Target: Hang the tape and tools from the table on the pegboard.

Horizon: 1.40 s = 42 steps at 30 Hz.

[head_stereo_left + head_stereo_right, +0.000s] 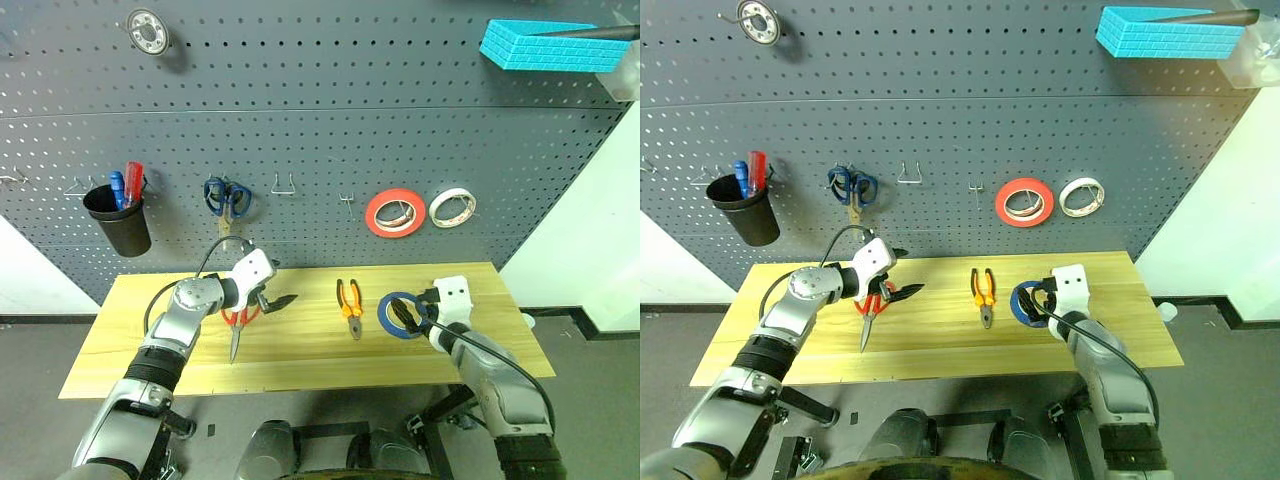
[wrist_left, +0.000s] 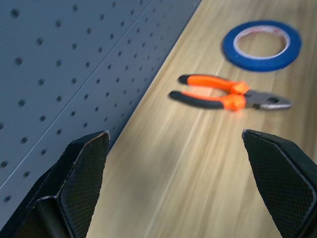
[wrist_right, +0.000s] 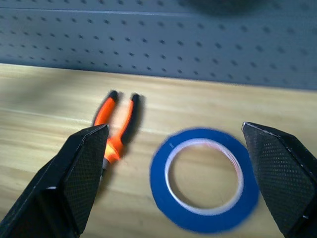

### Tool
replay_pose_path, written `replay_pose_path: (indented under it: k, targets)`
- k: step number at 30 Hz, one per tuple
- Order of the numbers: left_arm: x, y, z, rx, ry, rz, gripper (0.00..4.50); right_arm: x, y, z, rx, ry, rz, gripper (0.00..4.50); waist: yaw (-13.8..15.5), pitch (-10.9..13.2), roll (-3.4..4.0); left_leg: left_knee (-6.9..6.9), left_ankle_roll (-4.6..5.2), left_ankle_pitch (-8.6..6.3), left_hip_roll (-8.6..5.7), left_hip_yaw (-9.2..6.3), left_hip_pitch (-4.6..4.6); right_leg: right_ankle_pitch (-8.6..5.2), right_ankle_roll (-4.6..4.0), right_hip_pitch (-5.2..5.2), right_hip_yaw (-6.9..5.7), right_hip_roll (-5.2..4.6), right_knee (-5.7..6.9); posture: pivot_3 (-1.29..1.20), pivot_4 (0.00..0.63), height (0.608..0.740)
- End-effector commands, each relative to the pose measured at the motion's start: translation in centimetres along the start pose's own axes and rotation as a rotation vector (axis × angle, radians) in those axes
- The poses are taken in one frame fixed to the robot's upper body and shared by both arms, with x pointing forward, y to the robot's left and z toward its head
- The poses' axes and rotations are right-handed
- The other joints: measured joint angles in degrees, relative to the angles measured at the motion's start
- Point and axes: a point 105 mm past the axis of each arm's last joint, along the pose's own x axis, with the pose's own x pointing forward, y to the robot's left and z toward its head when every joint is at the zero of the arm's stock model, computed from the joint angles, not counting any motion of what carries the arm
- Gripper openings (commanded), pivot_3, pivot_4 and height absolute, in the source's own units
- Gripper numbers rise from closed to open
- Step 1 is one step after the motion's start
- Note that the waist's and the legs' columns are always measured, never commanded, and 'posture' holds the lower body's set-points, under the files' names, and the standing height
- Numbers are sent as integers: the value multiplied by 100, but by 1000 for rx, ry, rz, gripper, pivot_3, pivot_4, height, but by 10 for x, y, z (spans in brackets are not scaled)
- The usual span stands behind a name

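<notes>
A white wall (image 1: 590, 230) stands to the right, with a dark baseboard (image 1: 570, 312) along its foot. The floor (image 1: 600, 400) is grey. A pale wall (image 1: 25, 275) shows at left.

A black plastic cup (image 1: 118, 223) hangs at the left of the wall panel, holding a blue-handled screwdriver (image 1: 117, 187) and a red-handled screwdriver (image 1: 133, 181) that stand upright side by side in it. Further right hang blue-handled scissors (image 1: 226, 197), then a bare thin metal hook (image 1: 284, 185), then a red ring-shaped roll of tape (image 1: 395, 212) with a white roll of tape (image 1: 452, 207) just beside it. High up, a round silver metal disc (image 1: 148, 31) sits at the left and a bright blue ribbed foam block (image 1: 553, 45) at the right.
</notes>
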Motion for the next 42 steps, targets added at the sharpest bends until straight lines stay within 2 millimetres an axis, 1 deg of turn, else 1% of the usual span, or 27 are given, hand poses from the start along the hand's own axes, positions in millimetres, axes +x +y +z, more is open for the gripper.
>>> replay_pose_path:
  k: [1,6,11,14,17,19,22,24,26,28,34,42]
  targets:
    - [0,-3,15,11,-43,0,4488,9,5,13,-36,-23,30,4500,2,0,0,0,0,0,0,0,0,0,0,0,0,0,0,310,2,676]
    - [-1,-9,18,-12,-55,5,4488,19,8,16,-62,-15,60,4500,1,14,-3,0,0,0,-2,0,0,0,0,0,0,-1,0,320,25,676]
    - [-5,-13,15,-27,-34,0,4488,25,10,16,-68,-6,79,4500,3,47,10,-1,0,0,-2,-1,0,-2,0,-1,0,-1,0,330,37,676]
    - [-6,-14,16,-24,-30,-4,4488,33,13,17,-73,3,80,4500,1,85,6,0,1,0,-2,-1,-1,-3,-1,-3,0,-1,4,331,55,676]
    - [-6,-16,19,-24,-37,-10,4488,40,15,12,-108,40,77,4500,-7,151,6,0,1,0,-1,-1,0,-3,-2,-3,0,-1,6,335,69,676]
    - [-7,-18,22,-25,-40,-15,4488,44,17,4,-160,80,89,4500,-8,195,6,0,1,1,-1,-1,0,-4,-3,-5,0,-2,8,340,79,676]
    - [-6,-22,22,-27,-34,-35,4488,48,19,-7,-151,146,101,4500,-8,240,1,-3,1,0,-2,-1,-12,-12,-8,-16,1,-1,12,346,93,676]
    - [-5,-26,23,-25,-29,-49,4488,50,20,-17,-153,213,109,4500,-7,261,0,-3,1,0,-4,-1,-28,-15,-8,-28,0,-2,14,348,98,676]
    - [-4,-29,26,-24,-32,-60,4488,51,18,-23,-170,254,107,4500,-5,269,-9,4,2,1,-7,-3,-70,-13,-9,-65,1,-4,22,351,107,676]
    - [-3,-31,28,-25,-35,-63,4488,52,15,-25,-178,266,103,4500,-3,288,-12,8,3,2,-9,-4,-82,-13,-10,-77,1,-4,25,353,116,676]
    - [-6,-38,29,-37,-36,-74,4488,51,12,-27,-171,284,97,4500,-16,417,-10,9,3,2,-13,-8,-80,-14,-8,-74,1,-8,25,353,138,676]
    - [-12,-45,25,-54,-21,-76,4488,49,13,-36,-78,356,111,4500,-17,541,0,9,3,2,-13,-11,-83,-14,-8,-77,0,-10,25,363,156,676]
